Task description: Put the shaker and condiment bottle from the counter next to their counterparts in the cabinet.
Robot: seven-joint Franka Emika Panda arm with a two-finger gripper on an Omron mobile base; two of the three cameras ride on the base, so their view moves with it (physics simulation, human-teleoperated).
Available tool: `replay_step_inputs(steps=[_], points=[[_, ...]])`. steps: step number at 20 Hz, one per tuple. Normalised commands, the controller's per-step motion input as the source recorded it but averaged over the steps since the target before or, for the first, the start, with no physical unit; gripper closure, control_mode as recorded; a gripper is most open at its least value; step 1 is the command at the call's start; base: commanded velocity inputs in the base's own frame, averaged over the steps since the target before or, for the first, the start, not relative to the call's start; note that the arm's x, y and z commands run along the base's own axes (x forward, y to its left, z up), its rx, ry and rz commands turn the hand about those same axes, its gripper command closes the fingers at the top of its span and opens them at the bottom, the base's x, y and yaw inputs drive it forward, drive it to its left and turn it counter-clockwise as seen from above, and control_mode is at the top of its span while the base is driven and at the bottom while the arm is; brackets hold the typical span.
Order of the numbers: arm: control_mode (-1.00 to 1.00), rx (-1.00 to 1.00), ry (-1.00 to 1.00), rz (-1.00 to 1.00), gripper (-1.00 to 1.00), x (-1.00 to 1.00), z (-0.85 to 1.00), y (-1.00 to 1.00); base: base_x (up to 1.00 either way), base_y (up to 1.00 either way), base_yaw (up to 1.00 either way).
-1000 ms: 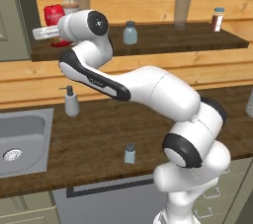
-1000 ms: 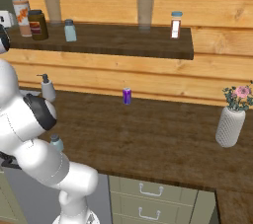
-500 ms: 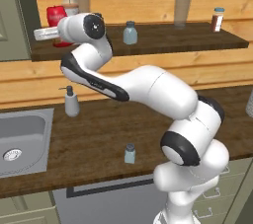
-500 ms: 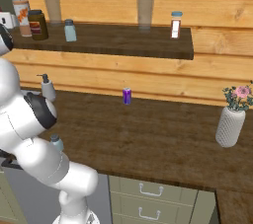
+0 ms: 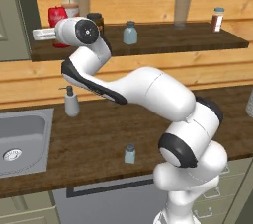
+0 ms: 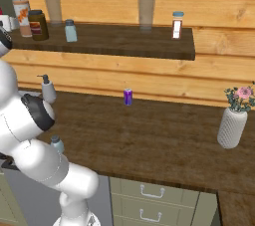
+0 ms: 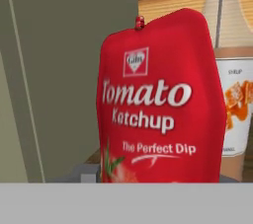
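The condiment bottle (image 5: 57,17), a flat red ketchup pouch, is at the left end of the cabinet shelf (image 5: 163,38). My gripper (image 5: 47,34) is shut on it, close beside the tall clear orange-labelled counterpart bottle (image 5: 69,1). In the hand view the condiment bottle (image 7: 158,104) looms close, with the clear bottle (image 7: 234,99) just behind it. One pale blue-grey shaker (image 5: 129,153) stands on the counter (image 5: 94,139) near its front edge. Its counterpart shaker (image 5: 130,33) stands on the shelf.
A dark brown jar (image 5: 96,20) stands by the clear bottle, and a reddish-brown shaker (image 5: 216,19) sits at the shelf's right end. On the counter are a pump dispenser (image 5: 71,102), the sink (image 5: 20,139), a purple can (image 6: 128,96) and a flower vase (image 6: 233,125). A grey-green cabinet door (image 7: 64,70) flanks the shelf's left end.
My hand has edged a little lower and sideways at the shelf's left end, with the red bottle in it. The shaker on the counter has not moved.
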Motion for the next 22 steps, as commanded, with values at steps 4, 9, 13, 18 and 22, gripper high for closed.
replay_step_inputs(steps=[4,9,13,18,22], points=[[-1.00,0.00,0.00,-0.01,1.00,0.00,0.00,0.05,0.00,0.00,0.00],[-1.00,0.00,0.00,0.02,1.00,0.08,0.00,0.00,0.00,0.00,0.00],[-1.00,0.01,0.00,0.04,1.00,0.19,0.00,0.00,0.00,0.00,0.00],[-1.00,0.01,0.00,0.03,1.00,0.22,0.00,0.00,0.00,0.00,0.00],[-1.00,0.00,0.00,0.01,1.00,0.10,0.00,0.00,0.00,0.00,0.00]])
